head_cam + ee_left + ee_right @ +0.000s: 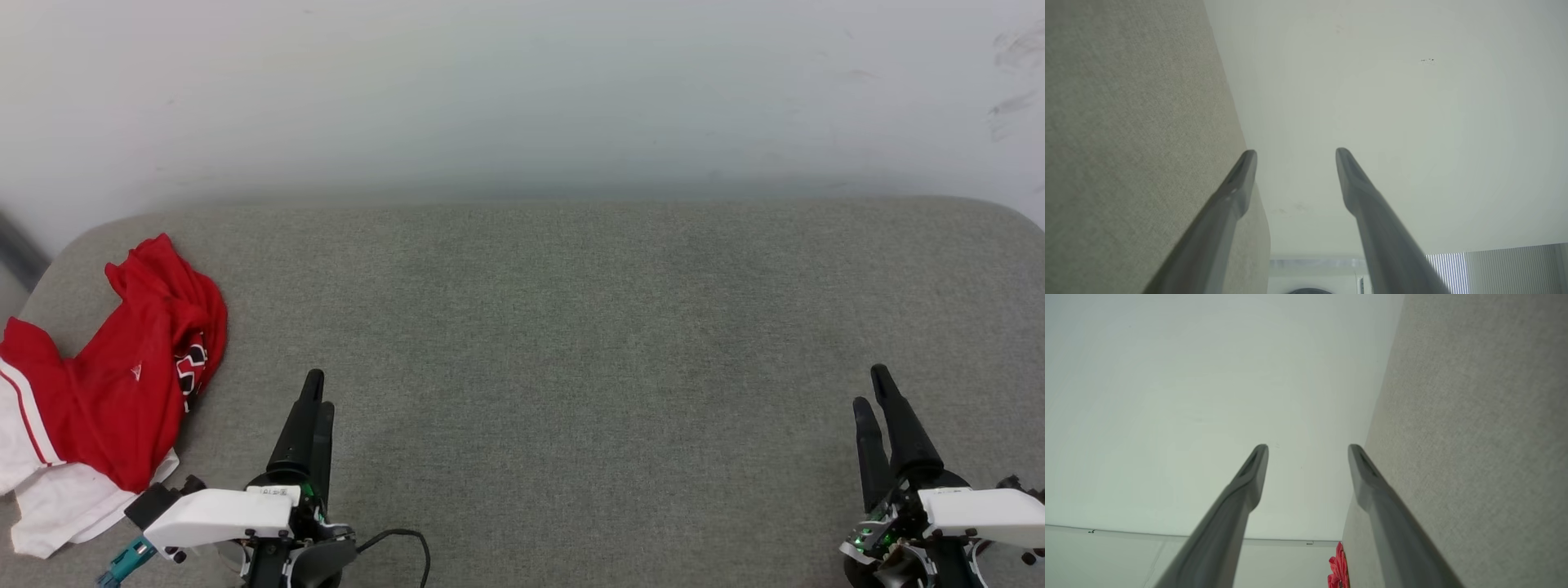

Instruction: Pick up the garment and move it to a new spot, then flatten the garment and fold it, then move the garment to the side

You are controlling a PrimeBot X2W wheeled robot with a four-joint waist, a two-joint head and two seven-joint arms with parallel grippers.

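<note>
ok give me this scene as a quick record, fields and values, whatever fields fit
surface: grey fabric pad against a pale wall
garment: red and white, crumpled in a heap at the pad's left end, not flattened or folded
left tool: open, holding nothing, just right of the garment, apart from it
right tool: open, holding nothing, near the pad's right end
task stage: garment not yet picked up

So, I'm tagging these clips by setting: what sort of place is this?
Likely an indoor lab or test room, though I can't be sure: a grey fabric-covered top stands against a bare white wall, with a crumpled red shirt at its left end.
</note>
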